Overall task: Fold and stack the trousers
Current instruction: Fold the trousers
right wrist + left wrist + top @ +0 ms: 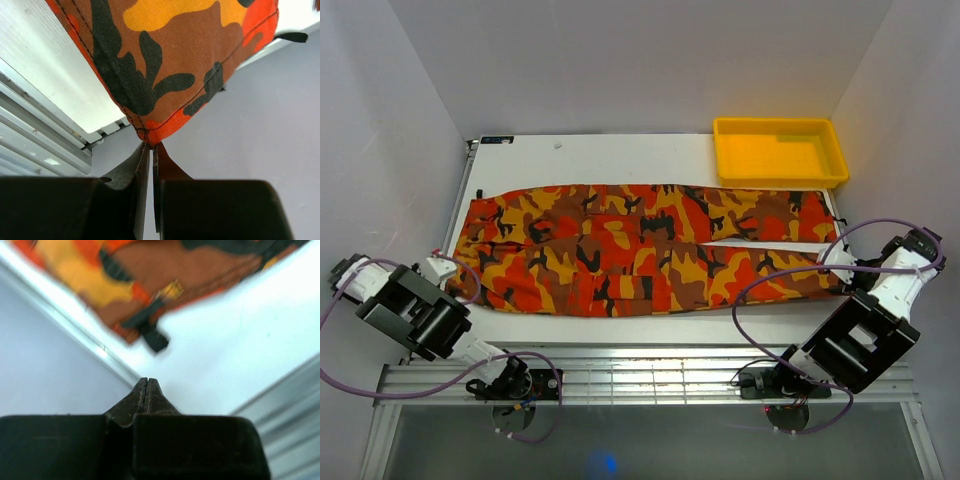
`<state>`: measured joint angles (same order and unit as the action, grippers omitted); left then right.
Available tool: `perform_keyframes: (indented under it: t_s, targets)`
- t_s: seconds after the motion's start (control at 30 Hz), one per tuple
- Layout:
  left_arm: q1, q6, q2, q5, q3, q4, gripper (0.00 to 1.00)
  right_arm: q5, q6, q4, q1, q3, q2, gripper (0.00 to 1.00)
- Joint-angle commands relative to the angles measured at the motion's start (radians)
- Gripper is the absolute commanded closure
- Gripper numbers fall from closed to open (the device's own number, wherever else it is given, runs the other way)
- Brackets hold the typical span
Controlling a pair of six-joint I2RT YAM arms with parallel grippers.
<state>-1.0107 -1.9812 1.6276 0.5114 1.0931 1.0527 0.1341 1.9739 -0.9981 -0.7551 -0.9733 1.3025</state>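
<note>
**Near.** In the left wrist view the left gripper is seen with its jaws pressed together on nothing. A corner of the trousers and a black strap lie beyond the tips at 12 o'clock, apart from them. In the right wrist view the right gripper is clamped on the stitched corner of a hem, and the cloth spreads away from the pinch.

**Middle.** From above, the trousers are shown spread flat across the table, waist toward 9 o'clock and legs toward 3 o'clock, with a narrow gap between the legs. The left gripper is placed at 8 o'clock of the cloth, the right at 4 o'clock.

**Far.** A tray stands at 1 o'clock, near the far leg; contact cannot be told.

**Handling.** The cloth is judged light, soft and limp, a woven twill with some grip. It is expected to sag from any single hold. Corners and seamed edges, being doubled, are judged the best holds, and are best taken as a pair, hem and waistband.

**Views.** Which jaws hold cloth is settled only by the wrist views. The full layout and the tray are given only by the top view.
</note>
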Motion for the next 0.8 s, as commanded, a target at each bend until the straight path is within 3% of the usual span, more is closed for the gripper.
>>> perform_keyframes:
  t_s: [0.0,0.1,0.13,0.17,0.2,0.23,0.4,0.53,0.77]
  targets:
    - [-0.086,-0.396,-0.060,0.095,0.079,0.214,1.00,0.015,0.039,-0.045,-0.039,-0.044,0.009,0.92]
    - [-0.137,-0.436,-0.075,0.148,0.079,0.221,0.97,0.028,0.043,-0.050,-0.049,-0.041,0.017,0.92]
    - [-0.143,-0.450,-0.089,0.163,0.064,0.207,0.84,0.035,0.048,-0.050,-0.049,-0.035,0.018,0.92]
    - [-0.143,-0.465,-0.106,0.180,0.016,0.193,0.55,0.042,0.052,-0.050,-0.047,-0.021,0.017,0.92]
    - [-0.143,-0.532,-0.145,0.221,-0.014,0.181,0.44,0.045,0.055,-0.040,-0.046,-0.012,0.012,0.92]
    - [-0.134,-0.563,-0.172,0.243,-0.048,0.144,0.40,0.044,0.057,-0.030,-0.044,-0.002,0.011,0.92]
    - [0.000,-0.584,-0.244,0.259,-0.186,-0.002,0.37,0.016,0.036,-0.016,-0.044,0.006,0.033,0.92]
    - [0.128,-0.461,-0.201,0.240,-0.157,-0.077,0.38,0.021,0.023,-0.039,-0.044,-0.024,0.041,0.92]
    - [0.178,-0.415,-0.065,0.119,-0.075,-0.122,0.40,0.007,0.025,-0.047,-0.044,-0.044,0.052,0.92]
